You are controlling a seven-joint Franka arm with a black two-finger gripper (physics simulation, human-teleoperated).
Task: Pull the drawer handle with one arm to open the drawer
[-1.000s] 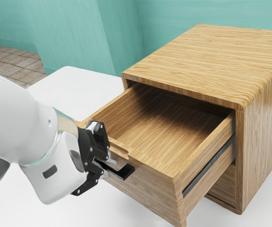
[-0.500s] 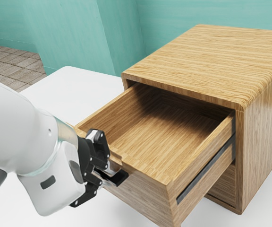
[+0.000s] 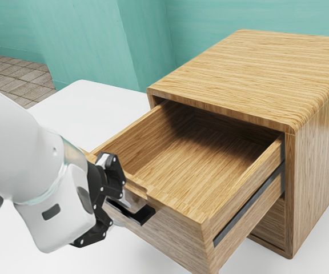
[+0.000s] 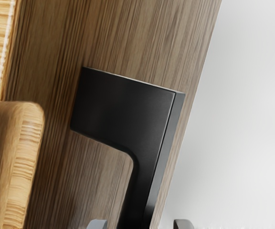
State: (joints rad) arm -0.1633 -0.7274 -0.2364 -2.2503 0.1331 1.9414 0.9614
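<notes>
1. Forearm (image 3: pixel 27 188), mine and white, comes in low from the exterior view's left above the white table (image 3: pixel 90 108).
2. My gripper (image 3: pixel 131 206) sits at the near left corner of the drawer front, open around the black handle (image 3: pixel 143 215). In the wrist view my fingertips (image 4: pixel 98 223) flank the handle's (image 4: pixel 128 114) stem.
3. The drawer (image 3: pixel 176 154) stands pulled well out toward the near left, with its bare wooden floor showing.
4. The wooden cabinet (image 3: pixel 267 68) stands on the table at the right.
</notes>
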